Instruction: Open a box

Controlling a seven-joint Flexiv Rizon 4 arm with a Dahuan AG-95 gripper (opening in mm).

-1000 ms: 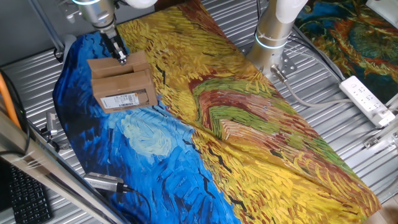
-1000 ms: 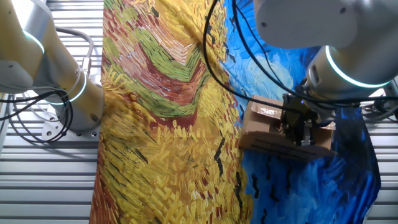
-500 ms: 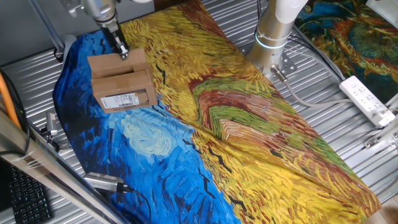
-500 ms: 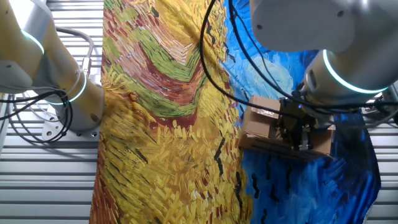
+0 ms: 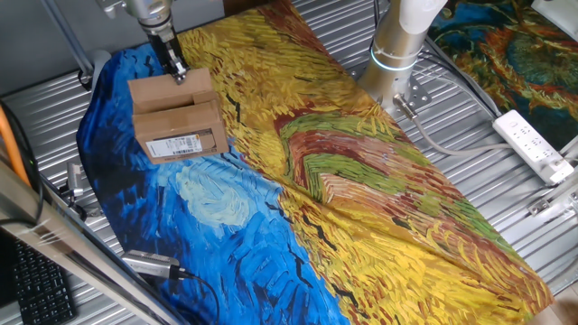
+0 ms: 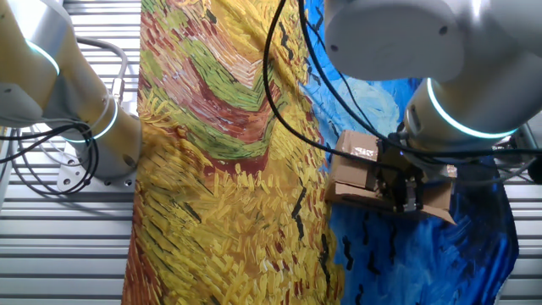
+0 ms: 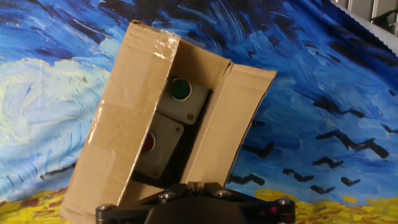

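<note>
While hand [image 5: 178, 72] meets flap edge, box [image 5: 178, 122] ajar

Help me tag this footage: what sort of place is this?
Probably a robotics lab bench: a ribbed metal table draped with a painted-pattern cloth, a second robot arm's base, and a power strip.

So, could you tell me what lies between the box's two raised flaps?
In the hand view, a grey push-button unit shows between the box flaps.
</note>
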